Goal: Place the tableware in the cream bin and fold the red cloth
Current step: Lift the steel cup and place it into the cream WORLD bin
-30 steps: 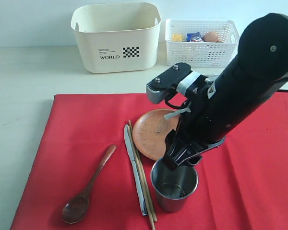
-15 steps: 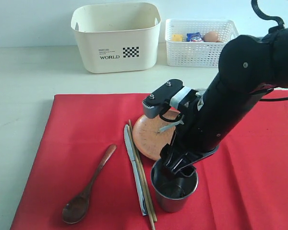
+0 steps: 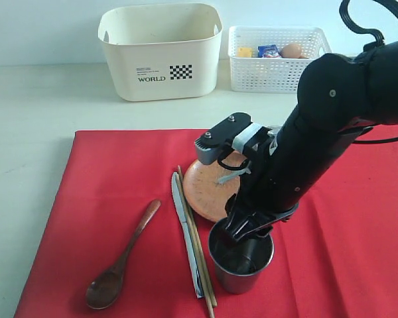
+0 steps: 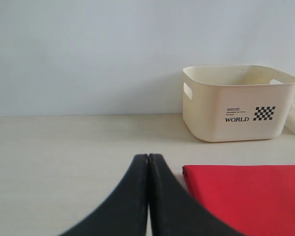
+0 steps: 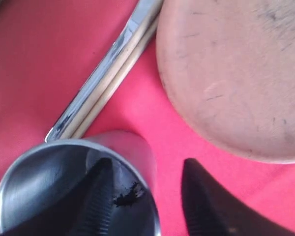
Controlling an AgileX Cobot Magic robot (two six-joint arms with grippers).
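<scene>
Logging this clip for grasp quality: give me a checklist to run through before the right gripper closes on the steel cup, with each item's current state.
1. The right gripper straddles the wall of the steel cup, one finger inside and one outside: ok.
2. Jaws open, nothing clamped yet: ok.
3. Cup upright on the red cloth: ok.
4. Outer finger clear of the round brown plate, with cloth showing between them: ok.
5. Cup free of the silver table knife and wooden chopsticks lying beside it: ok.
6. Cream bin open-topped, nothing over it: ok.
</scene>
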